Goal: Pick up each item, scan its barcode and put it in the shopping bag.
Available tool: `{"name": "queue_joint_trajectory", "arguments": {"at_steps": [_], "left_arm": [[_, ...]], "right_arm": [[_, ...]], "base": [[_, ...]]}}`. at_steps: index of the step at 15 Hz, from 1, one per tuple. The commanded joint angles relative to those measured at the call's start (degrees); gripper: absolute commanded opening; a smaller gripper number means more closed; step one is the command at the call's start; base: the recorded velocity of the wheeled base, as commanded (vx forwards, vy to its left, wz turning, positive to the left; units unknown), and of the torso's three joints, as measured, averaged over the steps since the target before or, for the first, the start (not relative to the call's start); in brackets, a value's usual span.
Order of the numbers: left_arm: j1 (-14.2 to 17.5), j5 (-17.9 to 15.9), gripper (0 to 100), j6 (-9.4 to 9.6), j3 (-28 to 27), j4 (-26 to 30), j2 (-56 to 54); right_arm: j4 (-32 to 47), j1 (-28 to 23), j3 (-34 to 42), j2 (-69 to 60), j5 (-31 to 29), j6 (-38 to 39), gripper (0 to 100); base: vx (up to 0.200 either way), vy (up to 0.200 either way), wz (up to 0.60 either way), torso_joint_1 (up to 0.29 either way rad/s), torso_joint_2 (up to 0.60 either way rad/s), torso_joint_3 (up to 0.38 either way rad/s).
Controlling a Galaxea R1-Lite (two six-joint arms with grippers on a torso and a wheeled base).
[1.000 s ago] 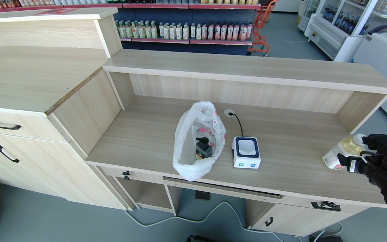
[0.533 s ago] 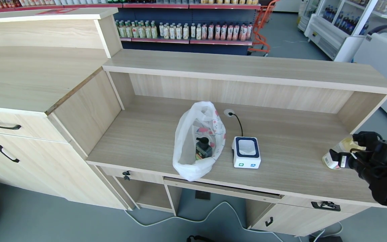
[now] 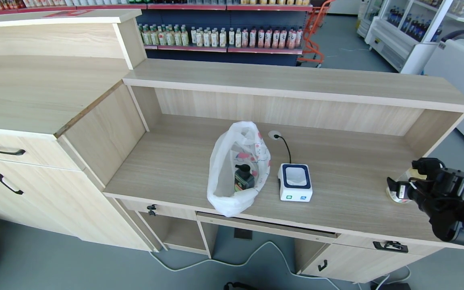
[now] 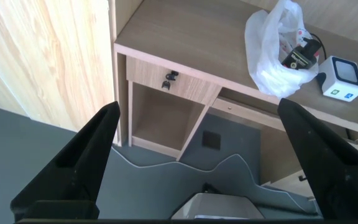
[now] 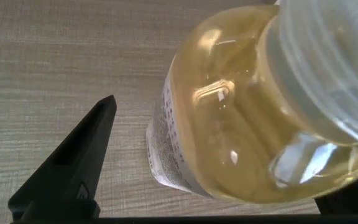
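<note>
Yellow-filled bottle (image 5: 229,124) stands inside the wide-open right claw (image 3: 407,179) — not clamped; left claw (image 4: 199,109) gapes wide.

You are looking at a light wooden counter (image 3: 167,169) that is carrying a raised ledge (image 3: 296,82) along its far side. A taller cabinet (image 3: 34,92) is standing on the left with two black-handled drawers (image 3: 22,155). Behind, a store shelf (image 3: 220,37) is holding rows of bottles, an orange cart (image 3: 314,36) is standing beside it, and a white cable (image 3: 271,243) is trailing over the grey floor (image 3: 75,266).

A bottle (image 5: 241,124) of yellow liquid, white-capped, is seen on the wooden counter (image 5: 55,50); a black finger (image 5: 73,168) is set at eight o'clock, apart.
</note>
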Motion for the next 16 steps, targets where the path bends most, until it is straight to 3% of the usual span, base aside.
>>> {"name": "queue_joint_trajectory", "arguments": {"at_steps": [1,10,11,16], "left_arm": [[0.00,-0.02,100,-0.04,0.00,0.01,-0.02],[0.00,-0.02,100,-0.04,0.00,0.01,-0.02],[0.00,-0.02,100,-0.04,0.00,0.01,-0.02],[0.00,-0.02,100,-0.04,0.00,0.01,-0.02]], "right_arm": [[-0.04,0.37,-1.48,1.42,-0.03,-0.13,100],[-1.27,0.37,-3.85,3.44,0.23,-2.41,100],[-1.71,0.37,-3.94,3.53,0.32,-2.50,0],[-2.77,0.72,-3.76,3.35,0.05,-2.59,0]], "base": [[0.000,0.000,0.00,0.000,0.00,0.000],[0.000,0.000,0.00,0.000,0.00,0.000],[0.000,0.000,0.00,0.000,0.00,0.000],[0.000,0.000,0.00,0.000,0.00,0.000]]}}
